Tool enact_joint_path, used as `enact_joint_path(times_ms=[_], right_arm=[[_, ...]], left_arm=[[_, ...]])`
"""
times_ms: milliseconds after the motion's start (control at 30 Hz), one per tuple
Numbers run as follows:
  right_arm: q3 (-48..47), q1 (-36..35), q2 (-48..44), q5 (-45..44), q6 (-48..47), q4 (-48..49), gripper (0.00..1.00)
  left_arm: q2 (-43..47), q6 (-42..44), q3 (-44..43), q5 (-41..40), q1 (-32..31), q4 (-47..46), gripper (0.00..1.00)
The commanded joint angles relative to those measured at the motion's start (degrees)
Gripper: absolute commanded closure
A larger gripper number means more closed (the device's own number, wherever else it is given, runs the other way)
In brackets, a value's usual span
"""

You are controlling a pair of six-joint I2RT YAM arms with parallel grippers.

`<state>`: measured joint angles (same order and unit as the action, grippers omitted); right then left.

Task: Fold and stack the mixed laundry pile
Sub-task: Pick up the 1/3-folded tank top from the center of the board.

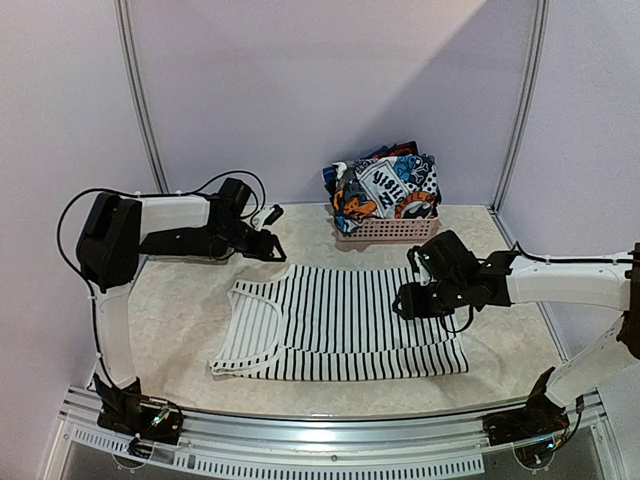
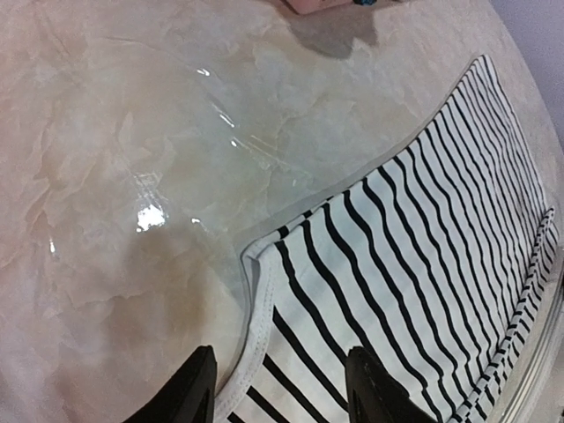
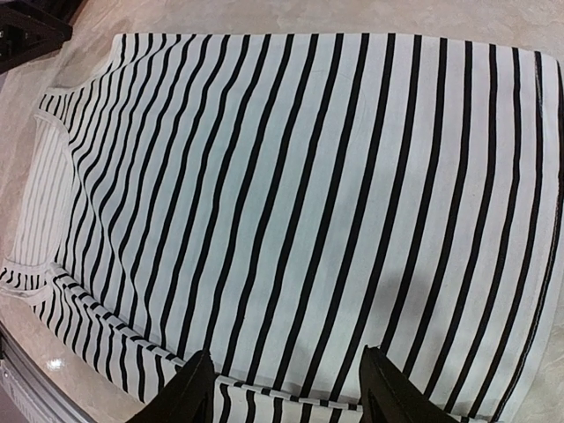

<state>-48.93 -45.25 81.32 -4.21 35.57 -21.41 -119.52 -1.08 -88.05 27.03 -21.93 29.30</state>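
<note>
Striped garment (image 1: 340,325), count one: white with thin black stripes, sleeveless, spread flat on the table (image 1: 180,300) between the two arms, neckline toward the left arm and hem toward the right, with a narrow band doubled over along the near edge. Pink latticed basket (image 1: 388,232), count one: stands at the far edge of the table, just beyond the striped garment and apart from it. It holds the rest of the laundry pile, namely one graphic-print garment (image 1: 385,190) in blue, orange, white and black on top, with dark and blue pieces behind it whose number cannot be told. Arms, count two. Left gripper (image 1: 270,238): fingers apart, nothing between them, poised over the far left corner of the striped garment. Right gripper (image 1: 408,300): fingers apart, nothing between them, over the garment's right side. Only the top view shows the basket's contents. The left wrist view gives the left gripper (image 2: 282,388) above the white-bound shoulder edge of the striped garment (image 2: 423,264), bare marbled table (image 2: 132,132) alongside, and only a pink sliver of basket (image 2: 308,4). The right wrist view is filled by the striped garment (image 3: 300,203) under the right gripper (image 3: 286,388).
</note>
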Motion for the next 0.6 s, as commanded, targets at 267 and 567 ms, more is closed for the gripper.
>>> enact_joint_path(times_ms=[267, 567], right_arm=[[2.1, 0.4, 0.3, 1.6, -0.3, 2.3, 0.44], [2.9, 0.4, 1.0, 3.0, 0.1, 3.7, 0.44]], left_arm=[[-9.1, 0.5, -5.9, 5.3, 1.1, 0.7, 0.48], [-11.8, 0.8, -8.3, 7.5, 1.1, -0.3, 0.51]])
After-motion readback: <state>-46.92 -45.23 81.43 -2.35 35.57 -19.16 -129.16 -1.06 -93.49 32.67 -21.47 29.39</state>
